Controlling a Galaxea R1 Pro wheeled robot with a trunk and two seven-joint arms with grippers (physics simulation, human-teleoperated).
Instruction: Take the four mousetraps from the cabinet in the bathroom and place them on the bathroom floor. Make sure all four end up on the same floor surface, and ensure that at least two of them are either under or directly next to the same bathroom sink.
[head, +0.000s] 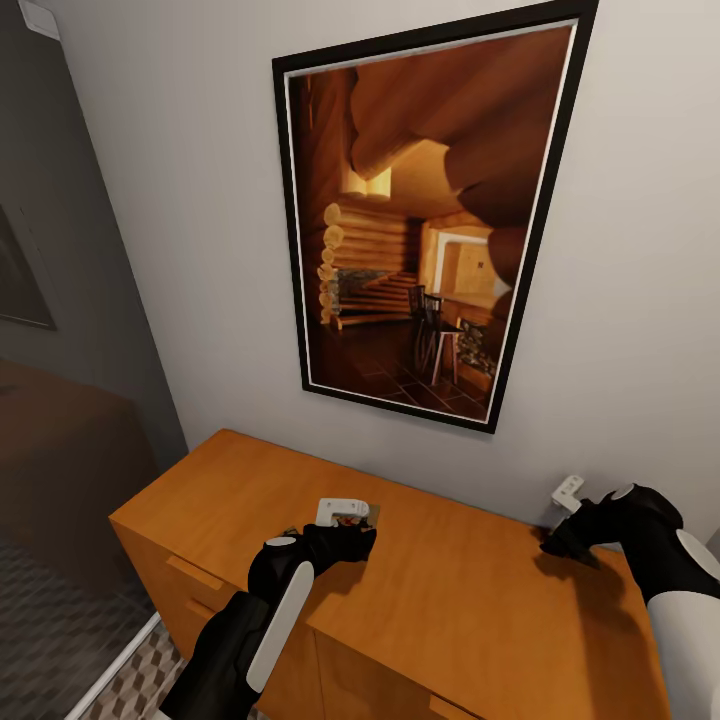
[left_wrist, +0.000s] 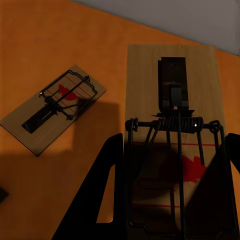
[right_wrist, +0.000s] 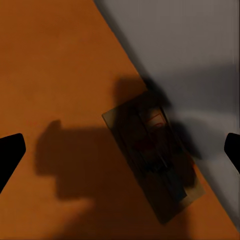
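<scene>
Left gripper (left_wrist: 170, 200) closed on a mousetrap's side edges, holding it above the cabinet (head: 480, 600); right gripper (right_wrist: 120, 150) wide open above another trap (right_wrist: 155, 160).

A framed picture (head: 425, 215) hung on the wall above the cabinet (head: 450, 600). One mousetrap (left_wrist: 172, 125) lay on its top and one was held up in the left gripper; another mousetrap (right_wrist: 155, 162) lay by the wall.

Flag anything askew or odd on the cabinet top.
Nothing broken or spilled. The far mousetrap lies skewed to the near mousetrap held in the left gripper's closed jaws; a third mousetrap lies shadowed close by the wall.
</scene>
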